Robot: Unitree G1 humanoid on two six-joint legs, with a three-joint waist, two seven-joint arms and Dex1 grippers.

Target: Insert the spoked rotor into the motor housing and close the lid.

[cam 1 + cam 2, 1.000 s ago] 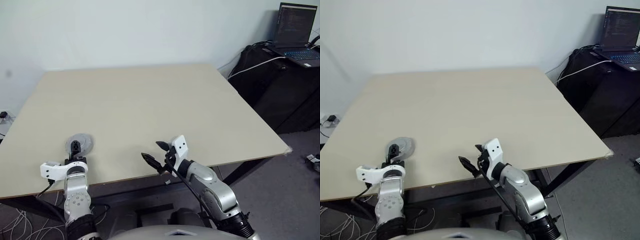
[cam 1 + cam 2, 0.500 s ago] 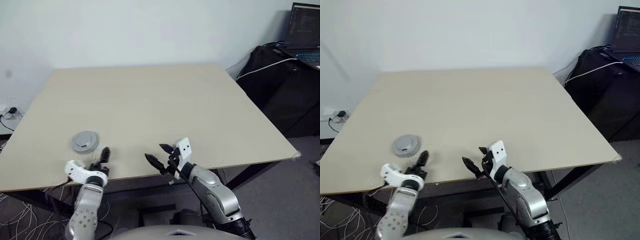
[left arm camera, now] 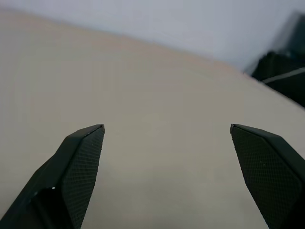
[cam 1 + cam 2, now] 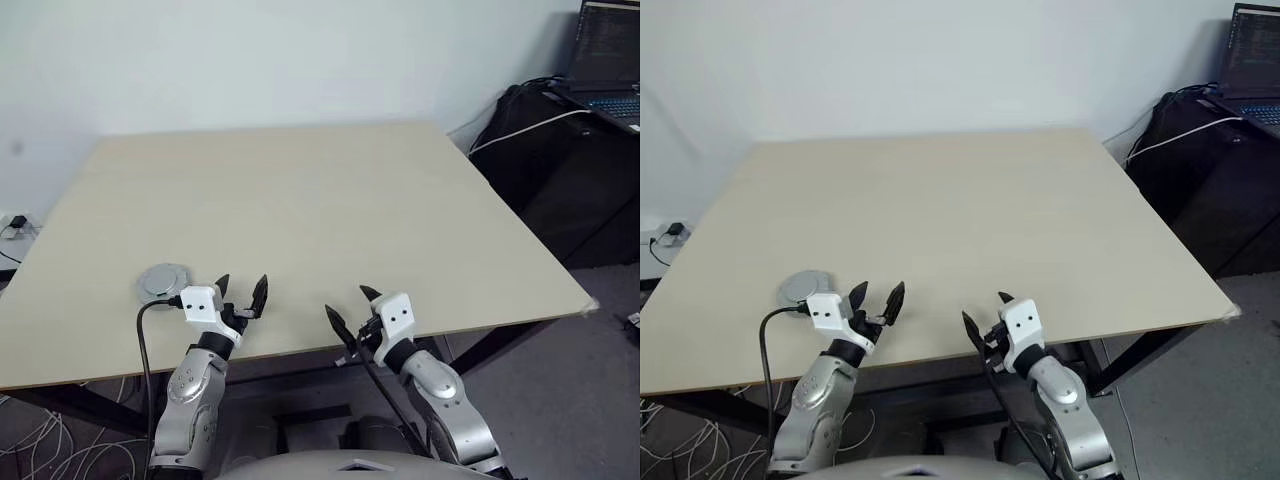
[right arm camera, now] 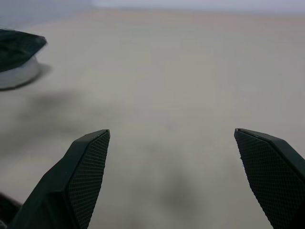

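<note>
The lid (image 4: 163,281), a round silver-grey disc with a raised centre, lies flat near the table's front left corner. The motor housing sits closed under it. The spoked rotor is out of view. My left gripper (image 4: 242,283) hovers just right of the lid, over the front edge, open and empty, its fingers (image 3: 81,162) spread wide over bare tabletop. My right gripper (image 4: 347,302) hangs at the front edge near the middle, also open and empty, its fingers (image 5: 88,167) wide apart.
The beige table (image 4: 300,190) stretches back to a pale wall. At the back right a laptop (image 4: 607,70) rests on black bags (image 4: 560,150) with a white cable. A black cable (image 4: 142,340) loops from my left wrist below the front edge.
My left gripper swung right from in front of the lid and rolled, so both fingers now stand side by side. My right gripper drifted a little to the right. The lid stayed put.
</note>
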